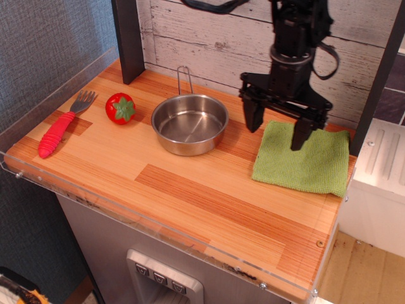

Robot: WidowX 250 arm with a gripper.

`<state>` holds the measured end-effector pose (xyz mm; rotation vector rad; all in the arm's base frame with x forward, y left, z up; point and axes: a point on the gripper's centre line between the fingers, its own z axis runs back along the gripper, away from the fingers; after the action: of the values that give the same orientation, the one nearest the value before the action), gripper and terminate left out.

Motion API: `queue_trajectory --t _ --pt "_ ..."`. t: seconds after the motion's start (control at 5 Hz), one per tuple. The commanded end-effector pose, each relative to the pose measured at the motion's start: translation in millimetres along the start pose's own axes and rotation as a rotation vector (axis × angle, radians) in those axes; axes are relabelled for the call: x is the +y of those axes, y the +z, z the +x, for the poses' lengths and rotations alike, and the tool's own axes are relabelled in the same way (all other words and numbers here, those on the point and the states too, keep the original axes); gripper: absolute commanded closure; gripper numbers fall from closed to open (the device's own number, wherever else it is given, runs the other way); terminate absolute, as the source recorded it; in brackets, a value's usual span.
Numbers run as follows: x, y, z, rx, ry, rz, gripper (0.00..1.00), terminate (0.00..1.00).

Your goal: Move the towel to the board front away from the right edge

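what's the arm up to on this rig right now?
The gripper hangs open above the back-left part of the green towel, holding nothing. The towel lies flat at the board's right edge, not yet moved. The steel pan, tomato and red-handled fork sit untouched to the left.

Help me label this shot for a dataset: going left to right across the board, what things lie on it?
Red-handled fork → tomato → steel pan → green towel at the right edge. The hand, jaws spread wide, hangs over the towel's left part, so I leave it out of the order.
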<state>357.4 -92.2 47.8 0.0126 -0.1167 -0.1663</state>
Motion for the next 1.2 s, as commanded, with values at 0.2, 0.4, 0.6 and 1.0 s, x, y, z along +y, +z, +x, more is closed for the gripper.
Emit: queue_trajectory --t 0.2,0.4,0.6,1.0 --pt "-20 -26 3 -0.023 -0.01 0.028 0.0 0.0" --pt "-19 -45 1 -0.003 -0.008 0.033 0.0 0.0" --pt "-17 -60 -5 0.044 -0.02 0.03 0.0 0.0" --pt "-5 -49 -38 0.063 -0.082 0.065 0.0 0.0"
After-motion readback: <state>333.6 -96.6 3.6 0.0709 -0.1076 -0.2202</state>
